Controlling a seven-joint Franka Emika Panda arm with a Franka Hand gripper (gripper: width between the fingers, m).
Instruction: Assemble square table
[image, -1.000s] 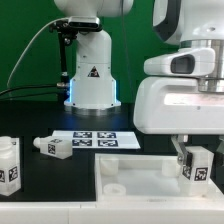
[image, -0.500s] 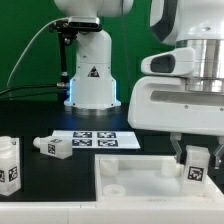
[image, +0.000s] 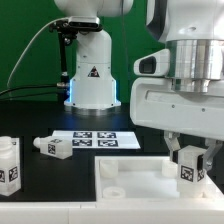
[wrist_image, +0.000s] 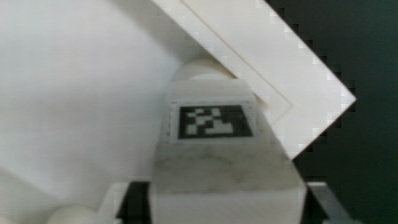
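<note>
While the claw (image: 190, 158) clamps the leg (image: 190, 171), the arm (image: 185, 95) has turned.

The arm base (image: 92, 72) was seen upright at centre-back of the ext. view, w/ the upper links cut off by the frame. The hand housing (image: 186, 95) was seen large in the foreground at the ext. view's right, pointed straight down. The gripper (image: 192, 158) was held low w/ fingers (image: 173, 150) approx. vertical. The jaws were part-closed and clamped on either side of a white leg (image: 192, 172), held upright. In the wrist view the gripper (wrist_image: 222, 200) was seen w/ the leg (wrist_image: 217, 150) centred btwn the pads and touched on both sides. The finger edges were only partly visible.
</note>
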